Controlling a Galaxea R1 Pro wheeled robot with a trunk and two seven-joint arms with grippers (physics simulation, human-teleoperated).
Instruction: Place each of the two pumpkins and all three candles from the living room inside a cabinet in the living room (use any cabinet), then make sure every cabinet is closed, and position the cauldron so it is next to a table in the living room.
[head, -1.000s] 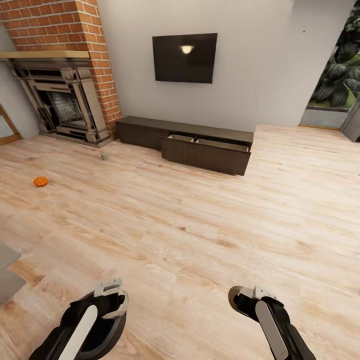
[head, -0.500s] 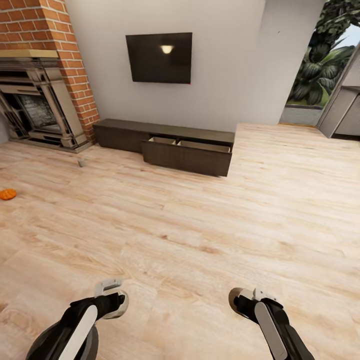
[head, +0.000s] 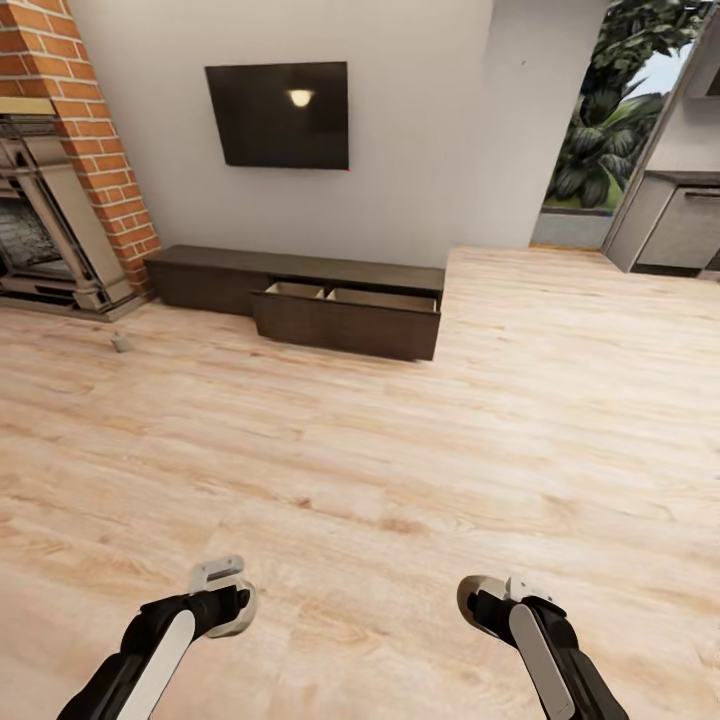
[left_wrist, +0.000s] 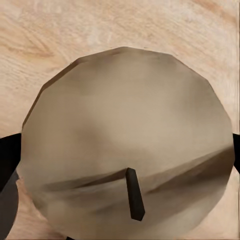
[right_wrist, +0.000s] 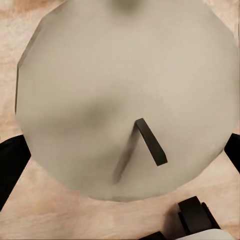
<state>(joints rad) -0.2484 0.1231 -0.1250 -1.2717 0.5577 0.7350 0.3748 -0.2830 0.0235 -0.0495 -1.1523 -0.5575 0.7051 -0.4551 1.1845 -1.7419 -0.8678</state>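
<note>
From my seat both arms sit low in the head view. The left gripper (head: 222, 590) is at about 7 o'clock and the right gripper (head: 488, 598) at about 5 o'clock, both over bare wood floor (head: 400, 470). Each one is closed around a candle. Each wrist cam looks straight onto a pale round candle top, the left candle (left_wrist: 125, 135) and the right candle (right_wrist: 125, 95), each with a short dark wick, and black gripper parts peek out at the candle's edges, so it looks like each is carrying one.

Further out, the cabinet (head: 200, 272) runs along the wall from about 10 to 12 o'clock, its right-hand drawer (head: 345, 322) pulled open with a pale inside. A TV (head: 278, 115) hangs above it. The brick fireplace (head: 60, 200) is at 10 o'clock, with a small grey thing (head: 121, 343) on the floor near it that's too tiny to make out.
</note>
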